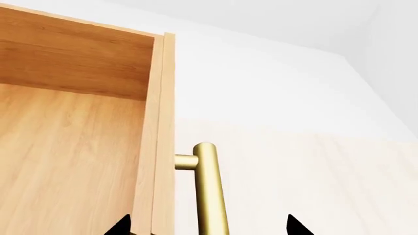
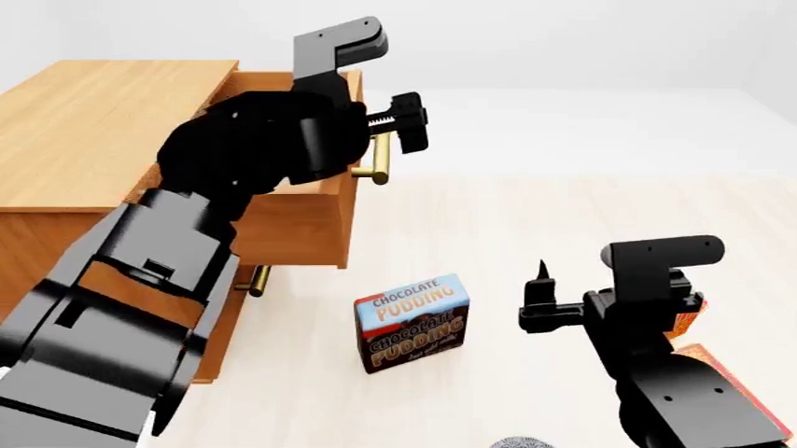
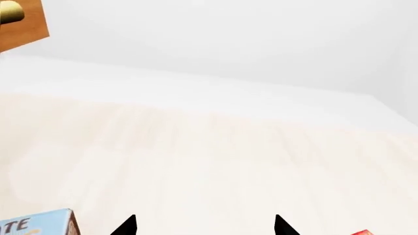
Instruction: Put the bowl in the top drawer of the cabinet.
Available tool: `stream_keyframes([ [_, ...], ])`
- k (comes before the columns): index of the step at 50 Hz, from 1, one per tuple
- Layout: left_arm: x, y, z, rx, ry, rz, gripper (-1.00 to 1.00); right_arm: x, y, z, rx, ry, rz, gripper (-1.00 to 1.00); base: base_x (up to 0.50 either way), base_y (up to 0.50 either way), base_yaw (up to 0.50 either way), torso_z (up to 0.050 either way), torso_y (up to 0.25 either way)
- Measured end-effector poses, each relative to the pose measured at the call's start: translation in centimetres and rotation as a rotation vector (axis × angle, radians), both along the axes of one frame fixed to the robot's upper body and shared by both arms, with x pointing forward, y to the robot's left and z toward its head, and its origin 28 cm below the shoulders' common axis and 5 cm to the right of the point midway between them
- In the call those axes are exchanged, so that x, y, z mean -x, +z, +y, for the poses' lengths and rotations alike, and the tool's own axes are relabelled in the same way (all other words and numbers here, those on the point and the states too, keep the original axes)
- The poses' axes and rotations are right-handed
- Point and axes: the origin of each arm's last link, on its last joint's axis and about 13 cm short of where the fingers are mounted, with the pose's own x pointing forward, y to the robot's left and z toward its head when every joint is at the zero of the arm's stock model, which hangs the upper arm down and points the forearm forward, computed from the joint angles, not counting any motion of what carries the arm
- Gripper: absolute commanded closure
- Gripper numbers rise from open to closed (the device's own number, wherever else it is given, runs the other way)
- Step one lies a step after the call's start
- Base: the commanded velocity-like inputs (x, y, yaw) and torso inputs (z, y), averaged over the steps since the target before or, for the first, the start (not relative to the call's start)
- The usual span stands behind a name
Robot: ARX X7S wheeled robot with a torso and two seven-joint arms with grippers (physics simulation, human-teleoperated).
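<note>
The light was bright and even, with no clear source — shadows lay faint and soft under the cabinet (image 2: pixel 112 140) and the pudding box (image 2: pixel 413 322). All three views were sharp, without glare, blur or edge distortion.

floor (image 2: pixel 598 224): pale wood-grain, bare | walls (image 2: pixel 561 42): plain white | light: even, soft
</note>
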Motion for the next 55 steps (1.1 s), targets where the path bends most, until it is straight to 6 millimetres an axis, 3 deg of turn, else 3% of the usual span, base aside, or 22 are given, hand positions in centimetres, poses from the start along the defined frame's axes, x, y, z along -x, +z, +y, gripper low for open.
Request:
stream_keyframes([
  [29, 1.5, -0.1, -2.0, -0.016, -0.006, -0.011, -1.00, 1.2, -1.8, -0.9, -0.015, -0.029, 0.052, -1.00, 0.00, 0.00, 0.00, 0.000, 0.002],
  [55, 1.6, -0.1, -3.4, -0.029, -0.009, -0.007, -1.00, 1.7, -3.8, -1.5, -0.028, -0.039, 0.104, -1.00, 0.00, 0.00, 0.00, 0.000, 0.002],
])
